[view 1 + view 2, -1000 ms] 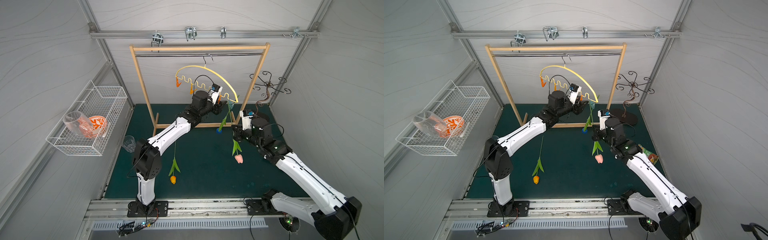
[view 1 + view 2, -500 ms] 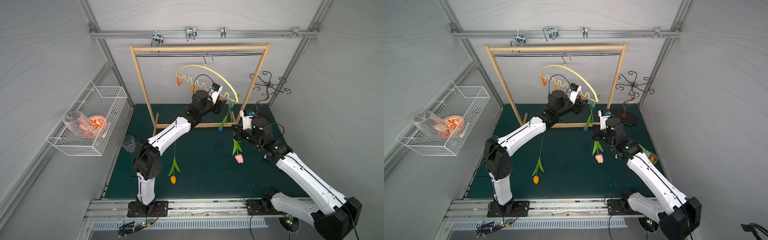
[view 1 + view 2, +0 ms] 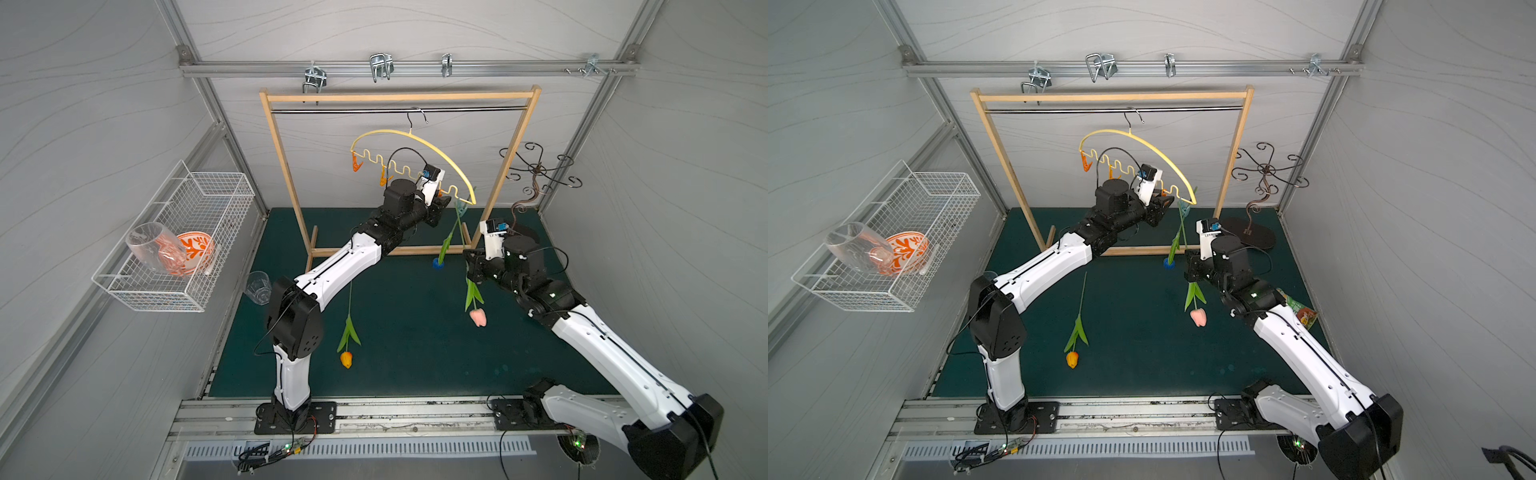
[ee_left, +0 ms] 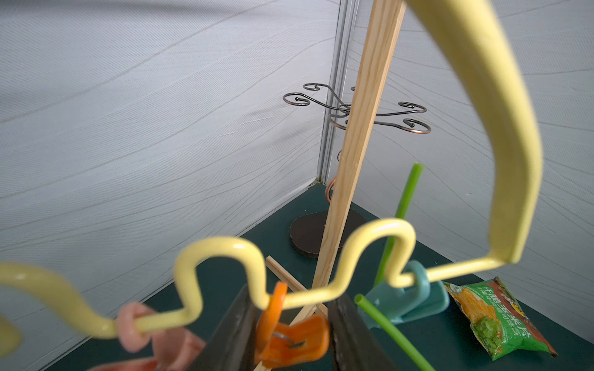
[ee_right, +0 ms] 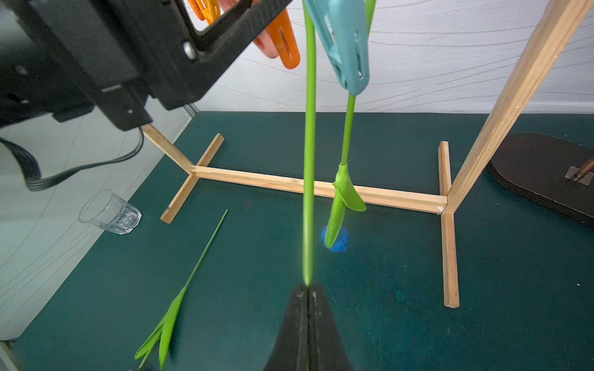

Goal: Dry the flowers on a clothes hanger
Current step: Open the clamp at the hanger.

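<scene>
The pale yellow clothes hanger point(image 3: 415, 139) point(image 3: 1142, 143) hangs from the rack's rail. My left gripper point(image 3: 446, 202) point(image 4: 294, 294) is up at its wavy bar, shut on an orange clothespin point(image 4: 289, 340). A teal clothespin point(image 4: 414, 295) point(image 5: 344, 41) at the hanger's right end holds the blue tulip point(image 3: 438, 262) point(image 5: 336, 239) head down. My right gripper point(image 3: 469, 266) point(image 5: 308, 287) is shut on the stem of the pink tulip point(image 3: 478, 318) point(image 3: 1198, 318). That stem rises beside the teal pin and the head dangles below. The orange-yellow tulip point(image 3: 346, 358) point(image 3: 1072, 358) lies on the mat.
The wooden rack frame point(image 3: 286, 166) stands at the back, with a dark curly metal stand point(image 3: 536, 170) to its right. A wire basket point(image 3: 208, 266) on the left wall holds a glass and an orange bowl. A tumbler point(image 3: 257, 286) and a snack packet point(image 3: 1302, 311) lie on the mat.
The left gripper's jaws have stayed around the orange clothespin. Both arms stay in about the same place, and the right gripper keeps its hold on the pink tulip's stem.
</scene>
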Robot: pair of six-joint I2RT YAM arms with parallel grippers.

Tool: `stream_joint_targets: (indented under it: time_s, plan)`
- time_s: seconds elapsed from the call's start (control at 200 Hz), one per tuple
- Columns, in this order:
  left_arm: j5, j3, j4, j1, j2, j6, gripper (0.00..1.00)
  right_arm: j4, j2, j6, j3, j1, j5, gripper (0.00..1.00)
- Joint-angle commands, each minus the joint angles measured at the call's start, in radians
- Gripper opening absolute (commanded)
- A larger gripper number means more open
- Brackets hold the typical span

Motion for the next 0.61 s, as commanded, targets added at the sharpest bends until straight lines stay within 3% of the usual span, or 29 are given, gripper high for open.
stream_joint_targets:
  time_s: [0.0, 0.6]
  plan:
    - [-0.005, 0.054, 0.046, -0.006, 0.019, 0.003, 0.37, 0.025, -0.005, 0.006, 0.003, -0.005, -0.013, 0.00]
    - [-0.070, 0.013, 0.048, -0.007, -0.022, -0.178, 0.28, 0.179, 0.060, 0.136, -0.057, -0.004, -0.004, 0.00]
